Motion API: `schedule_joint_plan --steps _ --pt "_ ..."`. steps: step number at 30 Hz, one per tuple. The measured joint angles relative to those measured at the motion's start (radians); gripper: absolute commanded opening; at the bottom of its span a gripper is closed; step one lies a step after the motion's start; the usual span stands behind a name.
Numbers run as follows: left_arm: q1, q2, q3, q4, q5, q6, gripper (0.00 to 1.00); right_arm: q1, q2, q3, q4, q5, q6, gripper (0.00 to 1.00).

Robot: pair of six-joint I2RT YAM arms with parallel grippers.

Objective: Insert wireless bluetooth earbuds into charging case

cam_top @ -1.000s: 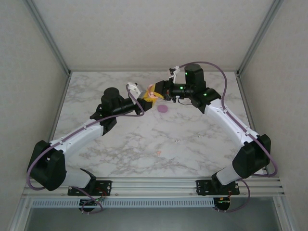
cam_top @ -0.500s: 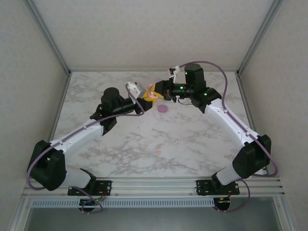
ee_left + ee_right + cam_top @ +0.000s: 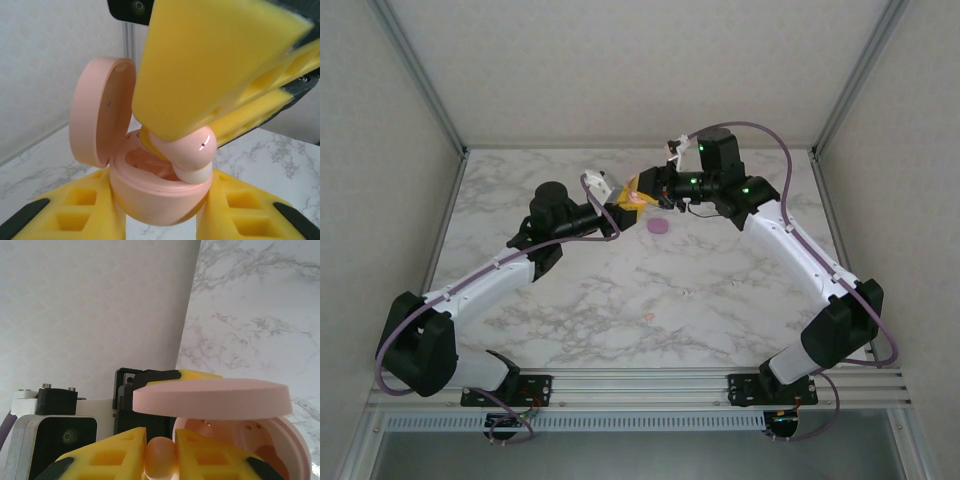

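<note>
My left gripper [image 3: 160,216] is shut on a pink charging case [image 3: 160,192] and holds it above the table with its lid [image 3: 100,110] hinged open. My right gripper [image 3: 160,460] is shut on a pink-orange earbud [image 3: 160,457]. In the left wrist view that earbud [image 3: 187,150] sits at the case's open rim, its whitish tip down in the cavity, under the right gripper's yellow fingers [image 3: 215,60]. From above, both grippers meet at the case [image 3: 636,198] over the far middle of the table.
A purple oval piece [image 3: 659,227] lies on the marble table [image 3: 720,290] just in front of the grippers. A tiny pinkish bud [image 3: 648,317] lies nearer the front. Frame posts and walls close the table's back and sides.
The right arm's wrist has shifted slightly toward the back and left. The left arm and the case have stayed in place.
</note>
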Motion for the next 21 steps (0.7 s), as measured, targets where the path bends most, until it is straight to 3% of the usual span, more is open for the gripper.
schedule_joint_plan --steps 10,21 --pt "-0.004 -0.005 0.000 -0.001 -0.001 -0.001 0.25 0.010 0.006 0.032 -0.046 0.069 -0.025 0.18" --pt "-0.004 -0.005 0.000 0.009 -0.008 -0.040 0.25 0.014 0.006 0.032 -0.023 0.070 -0.021 0.22"
